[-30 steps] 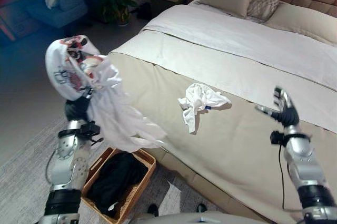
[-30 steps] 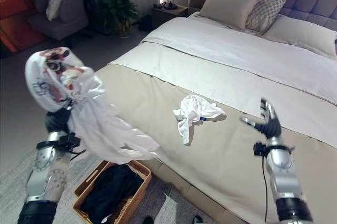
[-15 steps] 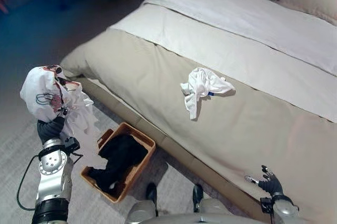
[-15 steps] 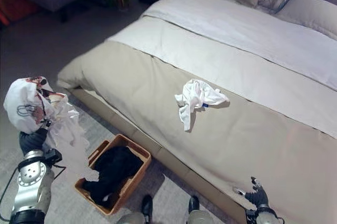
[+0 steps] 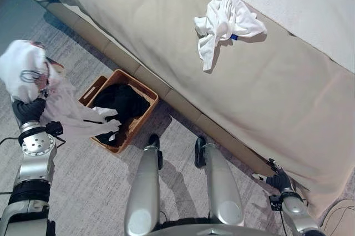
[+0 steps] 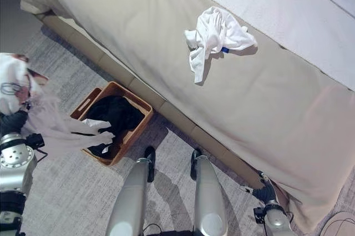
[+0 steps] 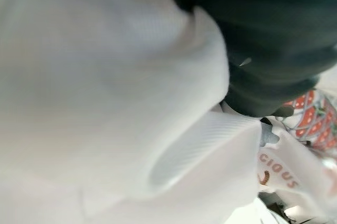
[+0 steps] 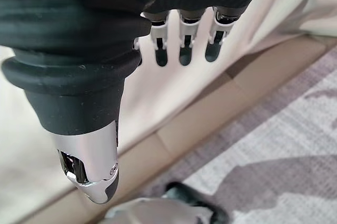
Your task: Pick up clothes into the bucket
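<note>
1. Left eye view: the camera has tipped down since half a second ago, so the bed (image 5: 166, 36) now fills the top and the grey rug (image 5: 89, 191) the bottom. The left hand (image 5: 26, 108) has stayed wrapped in the white printed shirt (image 5: 25, 69); its fingers are buried in the cloth and clutch it. The shirt's loose tail (image 5: 89, 122) now drapes onto the wicker basket (image 5: 141, 111), where before it hung beside the basket. Counted: one basket, one dark garment (image 5: 119, 103) inside it, one white garment (image 5: 226, 22) crumpled on the bed, one shirt on the hand. The right hand (image 5: 277, 180) hangs low by the bed's edge.

2. Right eye view: same scene; the shirt tail (image 6: 91, 129) lies across the basket's near corner.

3. Left wrist view: white ribbed cloth (image 7: 105, 103) up close, with a red-patterned print (image 7: 310, 124) at one edge, detail the head views do not give.

4. Right wrist view: the right hand (image 8: 181, 39) has straight, spread fingers and holds nothing, which the head views leave unclear; the bed's side (image 8: 210, 118) and the rug (image 8: 284, 145) lie beyond.
</note>
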You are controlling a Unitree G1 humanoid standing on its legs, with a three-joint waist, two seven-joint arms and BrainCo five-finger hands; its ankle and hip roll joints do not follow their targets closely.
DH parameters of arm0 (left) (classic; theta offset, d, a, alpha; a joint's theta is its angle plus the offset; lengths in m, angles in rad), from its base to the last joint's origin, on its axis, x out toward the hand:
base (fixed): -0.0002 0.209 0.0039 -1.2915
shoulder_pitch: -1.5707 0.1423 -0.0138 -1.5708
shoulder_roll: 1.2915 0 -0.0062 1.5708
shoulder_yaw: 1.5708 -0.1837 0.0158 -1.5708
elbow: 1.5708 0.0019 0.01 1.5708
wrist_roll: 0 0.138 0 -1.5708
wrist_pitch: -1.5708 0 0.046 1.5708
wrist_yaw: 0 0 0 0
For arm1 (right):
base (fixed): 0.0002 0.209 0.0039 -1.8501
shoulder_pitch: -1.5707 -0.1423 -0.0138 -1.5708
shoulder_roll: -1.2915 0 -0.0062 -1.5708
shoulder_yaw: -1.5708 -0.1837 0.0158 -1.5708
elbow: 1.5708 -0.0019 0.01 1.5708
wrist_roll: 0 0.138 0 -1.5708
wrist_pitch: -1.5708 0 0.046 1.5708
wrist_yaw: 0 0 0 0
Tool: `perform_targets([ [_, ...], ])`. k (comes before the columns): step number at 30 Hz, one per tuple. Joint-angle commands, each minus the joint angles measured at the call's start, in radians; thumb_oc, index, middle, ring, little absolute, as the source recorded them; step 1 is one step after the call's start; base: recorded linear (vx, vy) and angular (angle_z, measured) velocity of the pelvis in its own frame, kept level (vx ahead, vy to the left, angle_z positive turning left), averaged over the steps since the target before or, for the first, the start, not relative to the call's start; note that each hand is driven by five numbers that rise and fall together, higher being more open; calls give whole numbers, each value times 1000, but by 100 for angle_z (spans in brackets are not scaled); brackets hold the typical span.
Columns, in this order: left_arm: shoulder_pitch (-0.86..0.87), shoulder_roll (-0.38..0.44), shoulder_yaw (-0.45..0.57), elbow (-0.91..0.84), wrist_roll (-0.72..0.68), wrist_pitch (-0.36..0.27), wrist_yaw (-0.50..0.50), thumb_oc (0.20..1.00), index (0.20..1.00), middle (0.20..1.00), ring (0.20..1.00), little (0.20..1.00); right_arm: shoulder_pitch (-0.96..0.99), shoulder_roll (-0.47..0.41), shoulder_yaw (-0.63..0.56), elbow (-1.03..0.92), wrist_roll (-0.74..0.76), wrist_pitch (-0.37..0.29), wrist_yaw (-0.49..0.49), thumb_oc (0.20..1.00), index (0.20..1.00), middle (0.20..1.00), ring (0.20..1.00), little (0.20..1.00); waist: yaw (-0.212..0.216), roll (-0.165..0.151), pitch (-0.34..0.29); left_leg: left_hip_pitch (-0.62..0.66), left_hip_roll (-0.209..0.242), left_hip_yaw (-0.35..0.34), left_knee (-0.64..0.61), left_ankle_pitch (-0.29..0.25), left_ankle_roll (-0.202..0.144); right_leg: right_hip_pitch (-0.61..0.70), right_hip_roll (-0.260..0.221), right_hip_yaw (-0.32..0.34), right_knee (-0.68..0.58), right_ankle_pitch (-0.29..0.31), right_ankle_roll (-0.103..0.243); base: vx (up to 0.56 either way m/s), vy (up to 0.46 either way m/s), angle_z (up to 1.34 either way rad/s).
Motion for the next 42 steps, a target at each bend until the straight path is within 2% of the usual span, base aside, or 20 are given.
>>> perform_targets([
  [1, -72, 79, -23, 25, 17, -22, 71, 200, 200, 200, 200, 200, 24, -14, 2, -16, 86, -54, -60, 1000, 1000, 1000, 1000, 1000, -26, 0, -22, 4, -17, -11, 29, -45, 40, 27, -3, 4, -34, 43, 20, -104, -2, 8],
  [5, -104, 144, -52, 38, 65, 6, 87, 200, 200, 200, 200, 200, 11, -30, -12, -49, 137, -69, -67, 1000, 1000, 1000, 1000, 1000, -29, -9, -3, -104, -11, -5, 97, -62, 41, -77, 2, 1, 20, 37, 28, -59, 23, 1],
  [10, -90, 163, -62, 45, 53, -3, 92, 200, 200, 200, 200, 200, -3, -41, -21, -41, 169, -84, -90, 1000, 1000, 1000, 1000, 1000, -28, -12, -3, -193, -2, 4, 165, -90, 53, -167, 10, 0, 60, 33, 37, 15, 35, -10],
  [14, -97, 187, -101, 57, 105, 12, 84, 200, 200, 200, 200, 200, -14, -50, -20, -48, 179, -95, -93, 1000, 1000, 1000, 1000, 1000, -31, -15, -3, -225, -2, 4, 181, -97, 57, -196, 10, -1, 64, 33, 41, 11, 26, -6],
  [17, -123, 255, -181, 66, 249, 47, 39, 213, 213, 213, 213, 213, -25, -54, -6, -61, 185, -108, -81, 1000, 1000, 1000, 1000, 1000, -39, -17, -3, -243, -1, 7, 176, -95, 59, -207, 9, -2, 47, 41, 43, 10, 41, 3],
  [18, -127, 262, -196, 73, 266, 52, 25, 398, 398, 398, 398, 398, -27, -60, 0, -69, 176, -110, -75, 1000, 1000, 1000, 1000, 1000, -40, -19, -3, -248, -1, 8, 178, -94, 60, -212, 12, 0, 44, 44, 43, -2, 45, 4],
  [21, -144, 288, -232, 101, 300, 67, 2, 567, 567, 567, 567, 567, -28, -69, -4, -88, 179, -110, -70, 1000, 1000, 1000, 1000, 1000, -46, -23, -3, -257, 1, 12, 187, -101, 66, -223, 16, 3, 41, 48, 43, 6, 45, 0],
  [23, -142, 301, -253, 92, 338, 72, -14, 1000, 1000, 1000, 1000, 1000, -30, -75, -7, -97, 179, -110, -65, 1000, 1000, 1000, 1000, 1000, -45, -21, -3, -264, 0, 14, 189, -103, 70, -230, 16, 6, 39, 49, 44, 12, 48, -2],
  [26, -144, 277, -266, 113, 360, 104, -35, 1000, 1000, 1000, 1000, 1000, -50, -88, -10, -118, 166, -102, -72, 1000, 1000, 1000, 1000, 1000, -46, -19, -3, -266, -1, 19, 179, -101, 75, -230, 14, 10, 22, 58, 45, 7, 48, -2],
  [31, -132, 227, -248, 130, 345, 114, -55, 1000, 1000, 1000, 1000, 1000, -112, -100, -33, -157, 177, -100, -88, 1000, 1000, 1000, 1000, 1000, -43, -13, -3, -256, -2, 24, 150, -91, 81, -221, 12, 19, -21, 82, 50, -3, 44, -4],
  [37, -126, 145, -220, 166, 329, 126, -49, 1000, 1000, 1000, 1000, 1000, -229, -112, -31, -352, 119, -119, -138, 1000, 1000, 1000, 1000, 1000, -30, -4, -3, -202, -4, 34, 40, -52, 83, -177, 14, 32, -129, 128, 57, 0, 25, -13],
  [39, -76, 59, -181, 130, 279, 101, -8, 1000, 1000, 1000, 1000, 1000, -318, -135, -56, -427, 57, -135, -213, 1000, 1000, 1000, 1000, 1000, -6, 10, -3, -154, -7, 41, -39, -24, 83, -144, 10, 30, -184, 149, 65, -28, -3, 0],
  [40, -63, 28, -173, 119, 266, 91, 4, 1000, 1000, 1000, 1000, 1000, -359, -149, -66, -440, 31, -130, -245, 1000, 1000, 1000, 1000, 1000, 1, 15, -3, -154, -11, 48, -80, 26, 84, -145, 5, 24, -219, 189, 58, 0, 0, 0],
  [41, -58, 26, -174, 119, 267, 92, 4, 1000, 1000, 1000, 1000, 1000, -356, -150, -63, -439, 30, -129, -245, 1000, 1000, 1000, 1000, 1000, 1, 17, -3, -133, -11, 41, -75, -5, 81, -126, 8, 30, -210, 161, 65, -61, 4, 2],
  [42, -41, -6, -173, 95, 267, 76, 12, 1000, 1000, 1000, 1000, 1000, -407, -178, -79, -457, -13, -122, -286, 1000, 1000, 1000, 1000, 1000, 11, 25, -3, -116, -16, 51, -141, 51, 83, -123, -2, 23, -246, 200, 59, 29, 6, 6],
])
